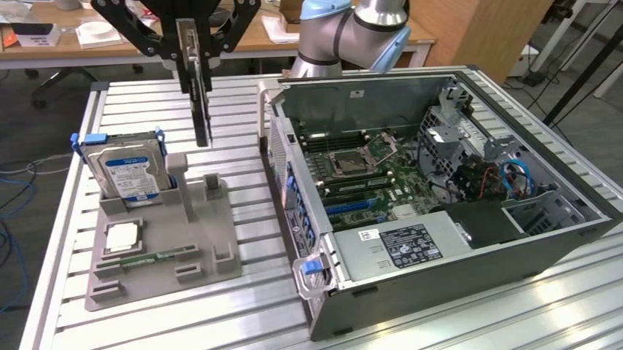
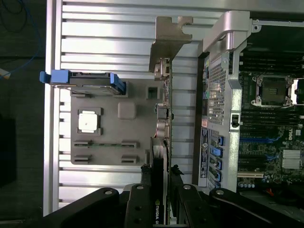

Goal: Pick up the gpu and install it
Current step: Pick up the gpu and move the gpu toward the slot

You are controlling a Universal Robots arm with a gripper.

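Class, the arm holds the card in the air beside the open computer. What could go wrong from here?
1. The gpu hangs edge-down from the tool, gripped only at its top end; it might swing or slip.
2. The computer case wall rises between it and the motherboard, so the card may clip that wall if carried low.

Slatted silver aluminium table bears a grey plastic parts stand, exterior view's lower left, and an open dark metal computer case, right.
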